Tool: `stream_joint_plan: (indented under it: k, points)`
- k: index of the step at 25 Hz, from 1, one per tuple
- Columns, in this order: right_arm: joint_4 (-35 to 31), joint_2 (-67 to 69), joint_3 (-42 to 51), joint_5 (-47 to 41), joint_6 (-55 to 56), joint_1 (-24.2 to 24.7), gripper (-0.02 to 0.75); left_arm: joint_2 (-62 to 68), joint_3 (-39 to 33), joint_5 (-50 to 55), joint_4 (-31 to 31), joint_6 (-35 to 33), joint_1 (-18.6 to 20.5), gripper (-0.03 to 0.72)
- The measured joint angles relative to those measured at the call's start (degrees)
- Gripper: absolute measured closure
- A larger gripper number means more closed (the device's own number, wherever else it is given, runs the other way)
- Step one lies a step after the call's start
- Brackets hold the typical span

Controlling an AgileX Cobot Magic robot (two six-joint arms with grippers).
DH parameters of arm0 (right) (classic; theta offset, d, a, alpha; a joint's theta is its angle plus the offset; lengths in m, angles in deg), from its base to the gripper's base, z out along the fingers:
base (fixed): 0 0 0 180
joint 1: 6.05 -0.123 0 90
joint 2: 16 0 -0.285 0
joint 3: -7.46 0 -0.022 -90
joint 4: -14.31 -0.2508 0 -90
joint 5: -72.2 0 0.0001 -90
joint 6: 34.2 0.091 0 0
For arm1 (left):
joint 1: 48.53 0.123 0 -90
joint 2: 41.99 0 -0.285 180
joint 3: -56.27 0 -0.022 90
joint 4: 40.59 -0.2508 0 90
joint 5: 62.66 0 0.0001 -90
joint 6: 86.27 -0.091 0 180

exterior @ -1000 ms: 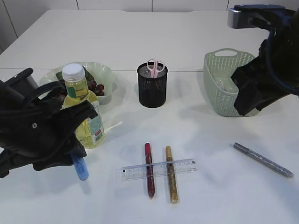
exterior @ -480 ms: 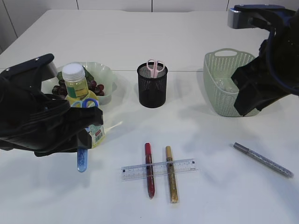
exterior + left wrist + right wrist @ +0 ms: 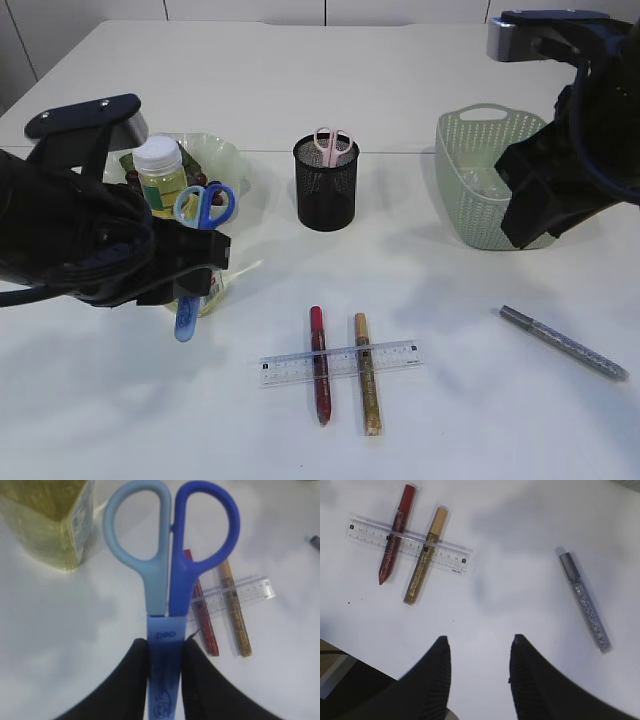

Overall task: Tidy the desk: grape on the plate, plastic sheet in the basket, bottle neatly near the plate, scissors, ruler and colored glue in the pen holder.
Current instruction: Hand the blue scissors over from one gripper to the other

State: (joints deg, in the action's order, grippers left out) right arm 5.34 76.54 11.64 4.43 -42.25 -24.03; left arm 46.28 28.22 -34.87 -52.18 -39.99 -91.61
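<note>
while the left pincer [image 3: 165,652] clamps blue scissors [image 3: 169,565] above the worktop [image 3: 450,400], bottle [image 3: 160,180] at nine o'clock, right pincer [image 3: 479,652] open, empty

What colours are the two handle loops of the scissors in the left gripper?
One loop of the scissors is light blue, the other deep blue; clearest in the left wrist view.

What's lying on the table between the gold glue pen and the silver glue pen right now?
Nothing: in the right wrist view the stretch of white table between the gold glue pen and the silver glue pen is bare. Only the ruler over the gold pen ends short of it.
</note>
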Motion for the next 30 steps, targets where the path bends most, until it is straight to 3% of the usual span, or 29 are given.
stream_joint_plan:
  k: [5,12,22,30]
  points:
    - [-0.3,0.0,0.0,0.2,0.0,0.0,0.414,0.0,0.0,-6.6,-5.9,-1.5,0.0,0.547]
    - [-6.9,0.0,0.0,3.2,-1.6,0.0,0.414,0.0,0.0,-18.9,-10.4,-1.6,0.0,0.547]
    - [-33.7,0.0,0.1,11.5,-23.3,0.0,0.414,1.3,-0.1,-25.4,-11.4,-1.7,0.0,0.547]
    - [-51.2,0.0,0.1,18.3,-36.5,0.0,0.402,1.3,-0.1,-26.3,-11.5,-1.7,0.0,0.547]
